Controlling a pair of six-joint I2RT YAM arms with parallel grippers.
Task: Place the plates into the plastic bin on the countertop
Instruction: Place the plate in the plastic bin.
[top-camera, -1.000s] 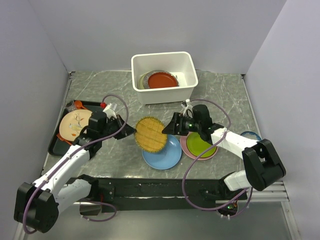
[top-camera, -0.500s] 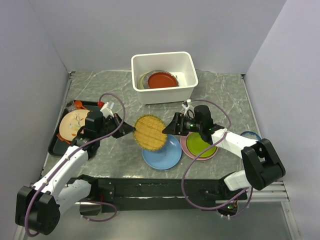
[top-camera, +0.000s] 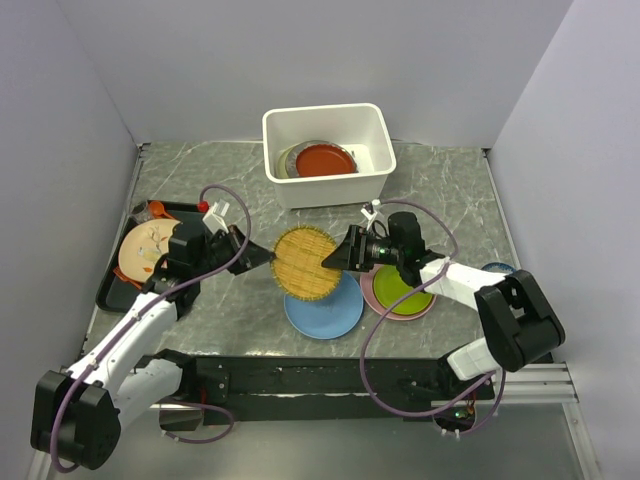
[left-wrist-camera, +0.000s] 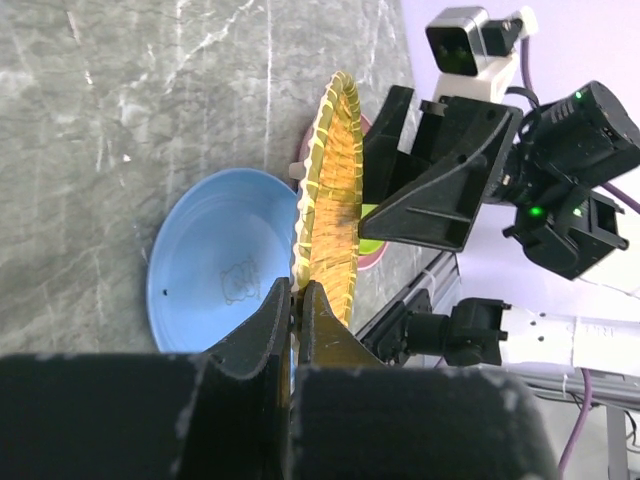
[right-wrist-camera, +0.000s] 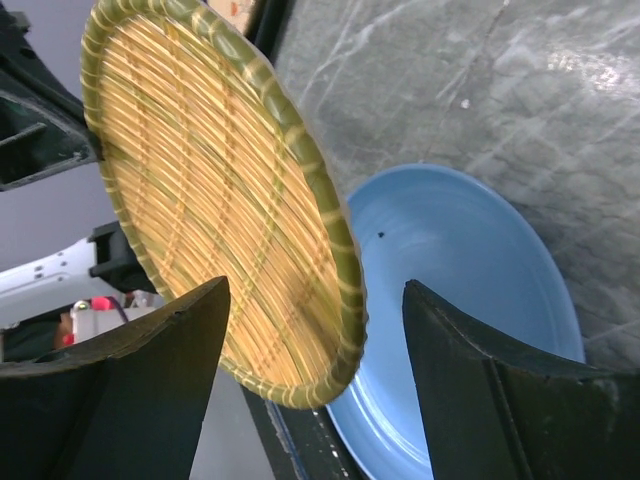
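My left gripper is shut on the left rim of the yellow woven disc and holds it tilted above the blue plate. My right gripper is open, with its jaws on either side of the disc's right rim. In the left wrist view the left gripper pinches the disc edge-on over the blue plate. In the right wrist view the right gripper straddles the disc. The white plastic bin at the back holds a red plate on a grey one.
A lime green plate lies on a pink plate right of the blue plate. A black tray at the left carries a peach plate. A small blue-rimmed bowl shows at the right. The grey marble countertop lies beneath.
The woven disc has risen slightly and tipped more upright in the left gripper. The right gripper is still at the disc's right rim.
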